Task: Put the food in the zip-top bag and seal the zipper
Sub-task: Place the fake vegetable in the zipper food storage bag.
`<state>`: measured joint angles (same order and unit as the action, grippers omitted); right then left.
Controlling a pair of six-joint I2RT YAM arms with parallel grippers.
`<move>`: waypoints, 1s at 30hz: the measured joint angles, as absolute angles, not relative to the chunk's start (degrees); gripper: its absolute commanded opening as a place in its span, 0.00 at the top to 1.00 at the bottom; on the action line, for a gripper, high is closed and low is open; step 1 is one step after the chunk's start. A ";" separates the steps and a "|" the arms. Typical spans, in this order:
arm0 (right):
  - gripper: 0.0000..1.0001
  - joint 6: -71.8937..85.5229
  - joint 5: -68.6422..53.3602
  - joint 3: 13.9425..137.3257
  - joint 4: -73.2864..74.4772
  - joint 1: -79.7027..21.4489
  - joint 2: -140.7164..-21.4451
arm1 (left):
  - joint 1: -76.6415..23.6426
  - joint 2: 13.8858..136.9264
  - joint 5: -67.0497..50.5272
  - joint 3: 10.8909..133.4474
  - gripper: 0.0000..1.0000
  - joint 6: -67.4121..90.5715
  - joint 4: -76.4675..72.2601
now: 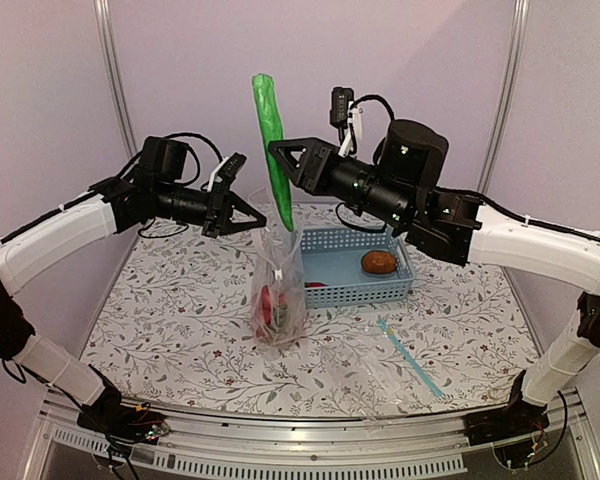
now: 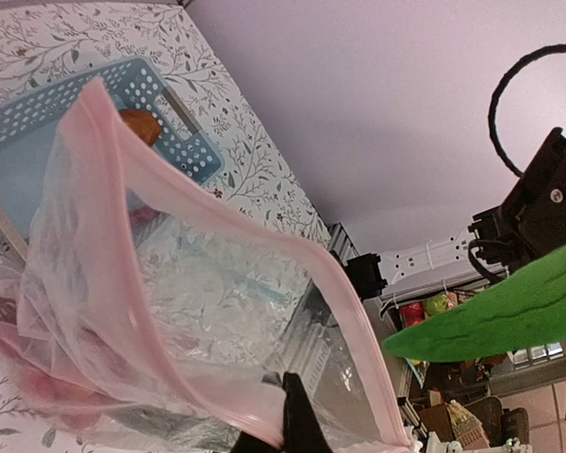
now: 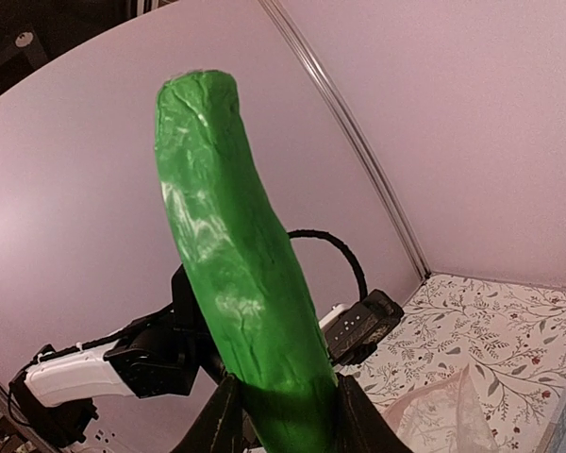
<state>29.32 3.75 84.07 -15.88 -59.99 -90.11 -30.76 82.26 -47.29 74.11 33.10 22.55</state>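
**Right pincer and its load.** My right pincer (image 3: 281, 415) is closed round a long, bright green vegetable (image 3: 236, 255) near its middle, one finger on each flank. About half of its length stands above the grip. From above, the vegetable leans over the mouth of the large clear plastic zip-top bag (image 1: 280, 285). Its lower tip is at or just within the opening; I cannot tell which.

**Left pincer and the bag.** My left pincer (image 1: 252, 215) is pressed together on the bag's mouth edge and holds it up. The pale pink zipper strip (image 2: 217, 217) gapes in a wide loop. Red food (image 1: 268, 305) lies at the bag's bottom.

**Surroundings.** The blue perforated plastic basket (image 1: 355, 236) stands just beside the bag on the flower-patterned table (image 1: 180, 330). It holds a brown oval lump (image 1: 378, 262).

**Handling.** I judge the vegetable stiff, light and smooth-skinned, so it may slip or swing in the grip; it should be guided tip-first. The bag looks thin and limp and would probably slump if released. The strip seems its firmest part, and so the best place to take hold.
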 measured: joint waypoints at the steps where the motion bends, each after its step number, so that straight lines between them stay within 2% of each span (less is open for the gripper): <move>1: 0.68 29.80 3.73 84.20 -16.38 -60.07 -91.07 | -30.76 82.26 -47.29 74.08 1.00 33.10 22.52; 13: 0.68 33.08 4.43 84.12 -18.02 -61.45 -94.89 | -30.79 82.26 -46.65 74.19 1.00 32.67 23.03; 22: 0.68 33.43 10.87 80.51 -13.91 -65.58 -94.87 | -30.76 82.26 -45.17 75.61 1.00 31.27 25.12; 30: 0.51 33.67 15.18 78.59 -9.93 -66.63 -93.54 | -30.76 82.24 -44.21 75.66 1.00 30.57 25.39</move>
<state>33.67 15.18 78.59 -9.93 -66.63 -93.54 -30.76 82.24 -44.21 75.66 30.57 25.39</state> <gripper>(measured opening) 0.453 0.005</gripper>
